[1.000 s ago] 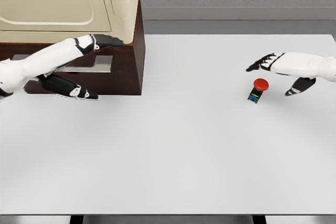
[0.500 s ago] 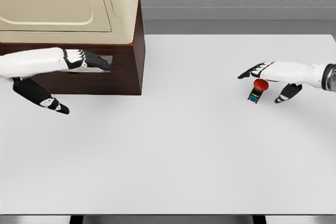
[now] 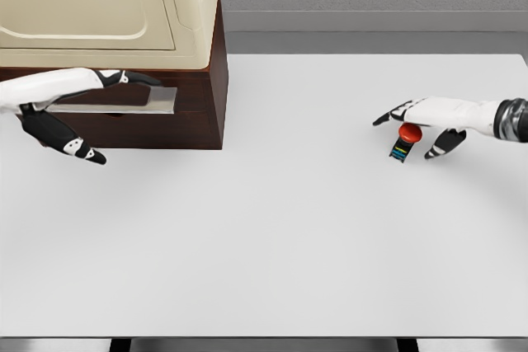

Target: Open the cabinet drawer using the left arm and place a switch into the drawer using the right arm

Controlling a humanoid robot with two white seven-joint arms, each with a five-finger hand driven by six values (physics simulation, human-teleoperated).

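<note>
Dark-wood cabinet drawer (image 3: 124,105) at the table's (image 3: 272,237) far left corner looks barely started, its grey handle plate under the left hand (image 3: 78,92), fingers extended, thumb hanging clear. Near the right edge, the red-capped switch (image 3: 404,141) stands ungrasped on the tabletop; the right hand (image 3: 425,117) hovers spread over it. Both steps remain.

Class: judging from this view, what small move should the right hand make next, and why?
Probably close the fingers on the switch. The right hand hangs open right over its red button, not gripping, while the left hand is at the drawer handle.
</note>
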